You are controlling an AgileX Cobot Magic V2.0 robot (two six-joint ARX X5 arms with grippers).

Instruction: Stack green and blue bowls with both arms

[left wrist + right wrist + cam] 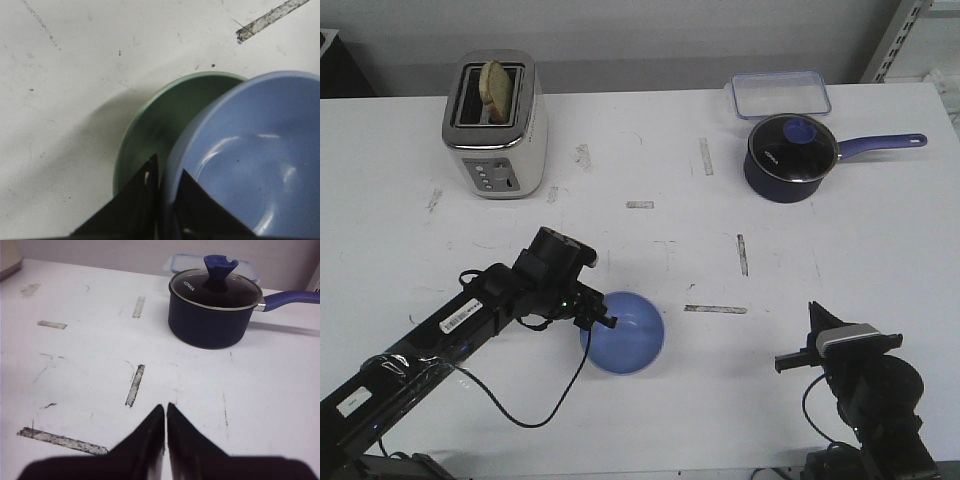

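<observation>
White scuffed tabletop point(650, 160) carries the blue bowl point(625, 334), gripped at its rim by the left claw point(162, 192), over the green bowl point(150, 130). Stacking looks nearly finished; next comes release. Right claw point(165, 425) rests pinched together, empty.

Black cabled arms point(470, 320), seemingly white-labelled.
</observation>
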